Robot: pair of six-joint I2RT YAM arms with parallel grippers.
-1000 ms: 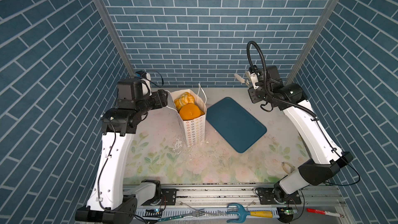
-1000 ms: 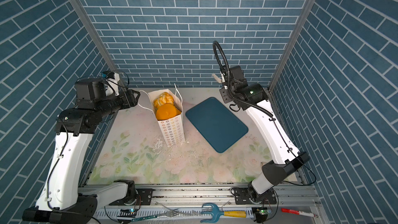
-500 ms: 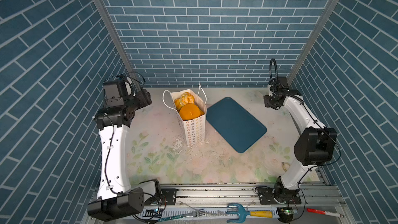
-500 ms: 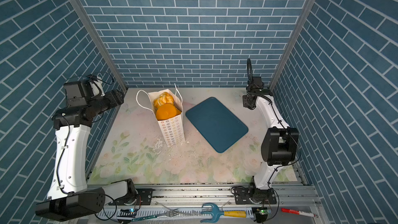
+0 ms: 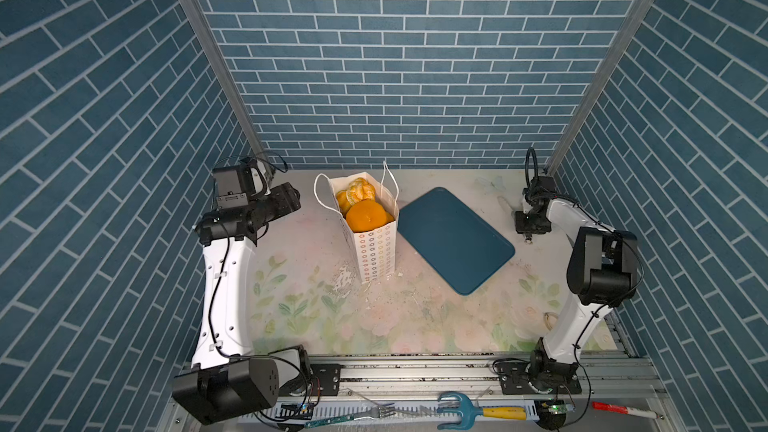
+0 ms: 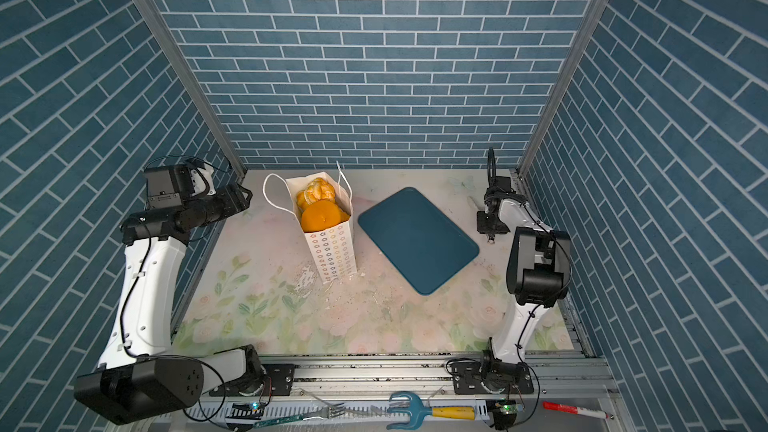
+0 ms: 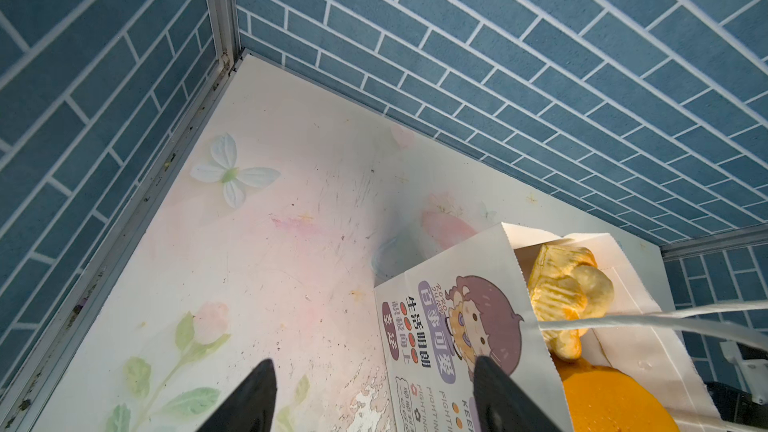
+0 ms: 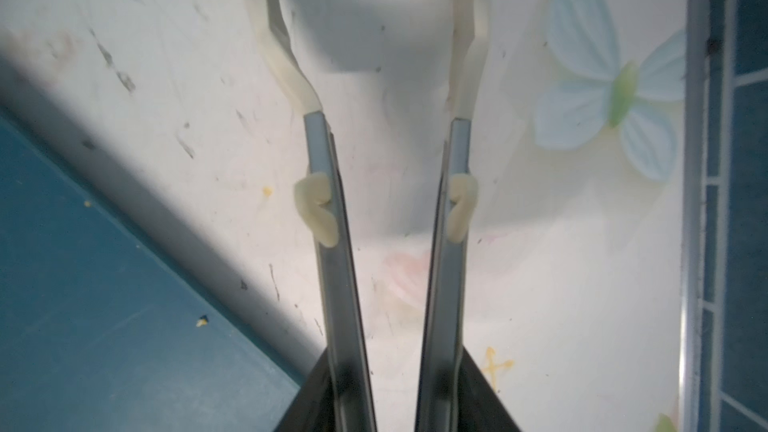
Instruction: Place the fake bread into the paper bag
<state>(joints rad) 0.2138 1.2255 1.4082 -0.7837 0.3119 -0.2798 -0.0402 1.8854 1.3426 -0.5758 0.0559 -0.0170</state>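
Both arms have pulled back from the bag (image 5: 376, 249) to the side edges of the tabletop (image 5: 316, 309). The left gripper (image 7: 374, 392) is wide open with nothing in it. Only its two black tips show; the rest is cut off. The right gripper (image 8: 395, 401) is mostly cut off too. It holds metal tongs (image 8: 338, 284) with soft cream ends. The tongs' arms stand a little apart with nothing between them, and their ends run out of the picture.

The bag is white paper with little flowers on its narrow side. It stands upright about halfway back, left of the middle. The bread (image 5: 363, 207) is inside it, with a shiny knotted bun (image 5: 359, 193) and a smooth round orange cake (image 5: 365, 218) on top. The bag's walls hide anything lower down. A flat blue tray (image 5: 453, 238) with round corners lies just beside the bag.
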